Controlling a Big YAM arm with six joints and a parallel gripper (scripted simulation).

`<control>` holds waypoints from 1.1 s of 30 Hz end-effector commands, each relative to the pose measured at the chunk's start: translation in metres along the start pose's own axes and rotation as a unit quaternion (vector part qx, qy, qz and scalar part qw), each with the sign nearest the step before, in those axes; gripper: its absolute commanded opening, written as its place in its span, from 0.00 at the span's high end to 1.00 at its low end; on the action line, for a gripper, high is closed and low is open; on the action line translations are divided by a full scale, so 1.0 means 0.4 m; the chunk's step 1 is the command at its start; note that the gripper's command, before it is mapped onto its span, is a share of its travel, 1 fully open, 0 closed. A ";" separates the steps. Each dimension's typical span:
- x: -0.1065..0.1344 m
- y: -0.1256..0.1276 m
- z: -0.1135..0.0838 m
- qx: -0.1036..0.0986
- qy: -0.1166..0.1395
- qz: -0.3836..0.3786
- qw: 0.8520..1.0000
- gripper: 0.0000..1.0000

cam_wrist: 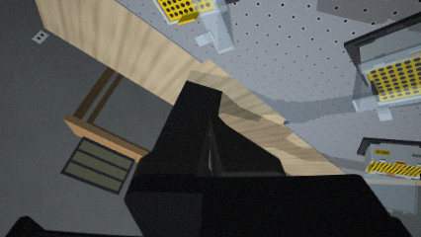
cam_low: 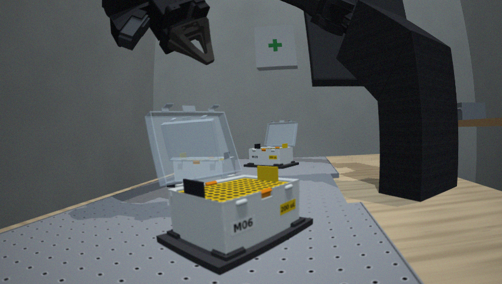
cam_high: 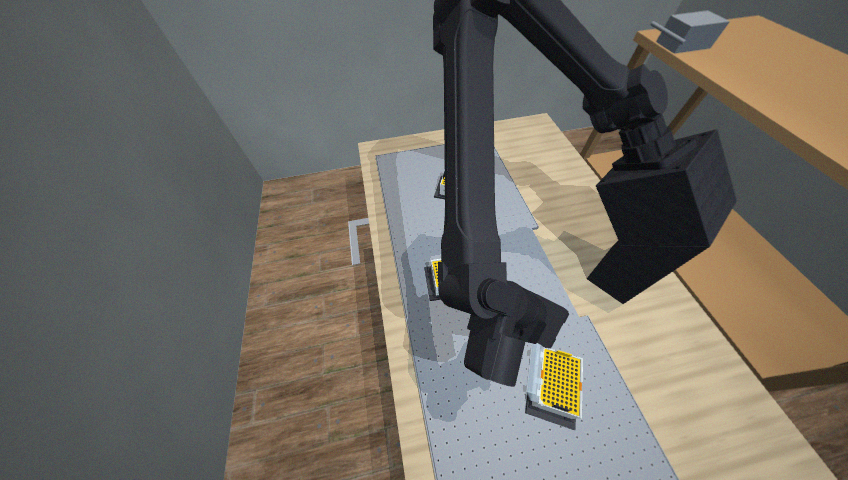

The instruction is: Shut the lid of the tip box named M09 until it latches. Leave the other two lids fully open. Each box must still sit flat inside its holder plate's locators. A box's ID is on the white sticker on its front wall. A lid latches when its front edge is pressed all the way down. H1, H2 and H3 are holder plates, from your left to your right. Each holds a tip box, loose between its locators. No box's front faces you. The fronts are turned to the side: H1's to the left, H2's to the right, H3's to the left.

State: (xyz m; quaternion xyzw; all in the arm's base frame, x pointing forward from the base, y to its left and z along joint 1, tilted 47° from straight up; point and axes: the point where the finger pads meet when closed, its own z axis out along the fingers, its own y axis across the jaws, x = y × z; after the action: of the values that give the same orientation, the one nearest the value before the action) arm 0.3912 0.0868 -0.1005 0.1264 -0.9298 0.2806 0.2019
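Box M06 [cam_low: 197,218] [cam_high: 561,383] is nearest in the top and exterior views; its clear lid [cam_low: 151,140] [cam_high: 533,374] stands open. The middle box [cam_low: 197,171] [cam_high: 433,275] shows through that lid in the exterior view, its own lid raised. The far box [cam_low: 286,155] [cam_high: 442,185] has its lid [cam_low: 282,134] upright; its small sticker is hard to read. The arm partly hides the middle and far boxes in the top view. My gripper [cam_low: 209,62] [cam_wrist: 210,118] is shut and empty, high above the boxes. Its fingers are hidden in the top view.
Dark holder plates [cam_low: 219,265] [cam_high: 550,416] sit under the boxes on the perforated board [cam_low: 105,239] [cam_high: 487,443]. The wrist view shows three boxes, one at the top left and two at the right. The robot's thick base column [cam_low: 419,123] [cam_high: 660,214] stands to the right.
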 end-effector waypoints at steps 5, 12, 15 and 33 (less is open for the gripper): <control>-0.009 0.093 -0.015 0.029 0.005 -0.027 0.999 1.00; -0.007 0.180 0.007 0.099 0.025 -0.086 0.991 1.00; -0.003 0.219 0.017 0.105 0.028 -0.093 0.990 1.00; 0.026 0.404 0.092 0.247 0.051 -0.190 0.949 1.00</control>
State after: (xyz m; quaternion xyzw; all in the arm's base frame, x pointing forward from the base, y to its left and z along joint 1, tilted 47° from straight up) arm 0.3205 0.1745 -0.1942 0.3133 -0.7954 0.4442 0.2680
